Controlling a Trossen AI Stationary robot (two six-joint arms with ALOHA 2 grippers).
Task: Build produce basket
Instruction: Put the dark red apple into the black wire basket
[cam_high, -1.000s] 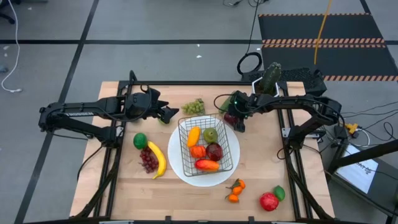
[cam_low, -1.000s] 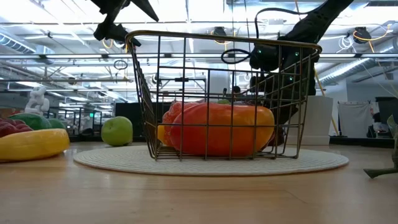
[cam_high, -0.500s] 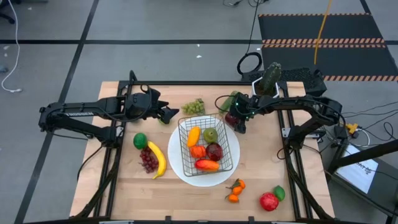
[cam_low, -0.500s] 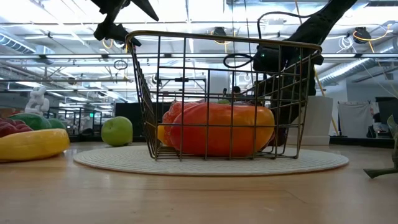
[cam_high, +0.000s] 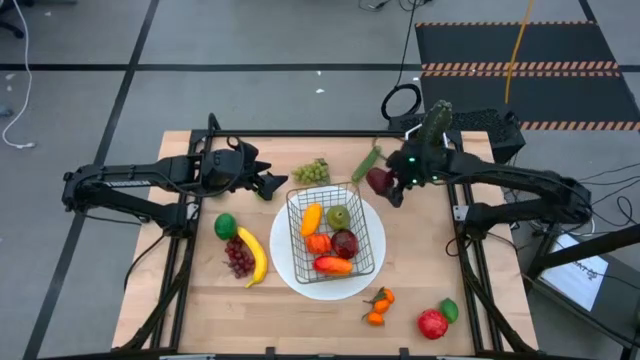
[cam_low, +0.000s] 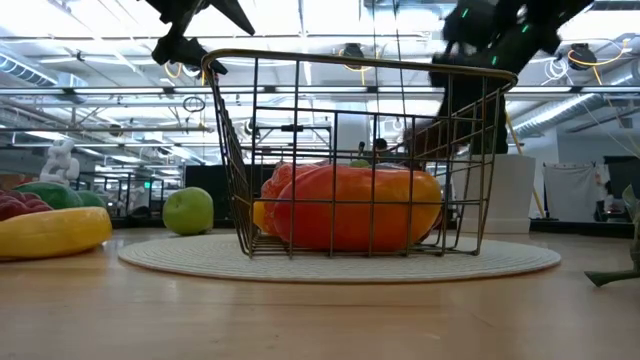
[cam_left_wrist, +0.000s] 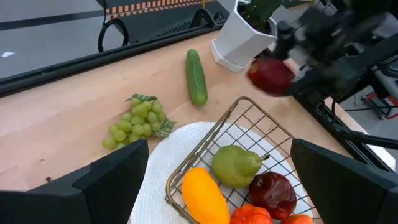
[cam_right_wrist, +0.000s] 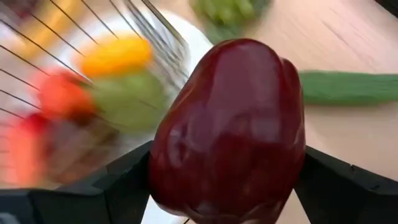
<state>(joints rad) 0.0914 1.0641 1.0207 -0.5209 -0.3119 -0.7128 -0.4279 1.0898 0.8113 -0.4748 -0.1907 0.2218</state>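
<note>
The wire basket (cam_high: 296, 236) stands on a round white plate (cam_high: 283, 262) at the table's middle. It holds a yellow pepper, a pear (cam_left_wrist: 235, 167), a dark apple and orange-red produce. My right gripper (cam_high: 385, 186) is shut on another dark red apple (cam_right_wrist: 230, 124), in the air beyond the basket's far right corner. My left gripper (cam_high: 272, 187) hovers open off the basket's far left corner. A cucumber (cam_high: 367, 163) and green grapes (cam_high: 311, 172) lie on the table behind the basket. My right gripper pinches the dark red apple by its two opposite sides (cam_right_wrist: 163, 168) between its two fingers. The fingers slant down from the table's far right. The apple is lifted clear of the table and fills the gap between the fingers.
A lime (cam_high: 225, 226), purple grapes (cam_high: 238, 258) and a banana (cam_high: 254, 256) lie left of the plate. Tangerines (cam_high: 378, 305), a red fruit (cam_high: 432, 323) and a lime (cam_high: 449, 309) lie near the front right. A white cactus pot (cam_high: 430, 128) stands at the far right.
My right gripper has risen from the table with the dark red apple, drawn back toward the table's far right and rolled its wrist. The apple is now lifted clear. The cucumber behind it has come into view.
</note>
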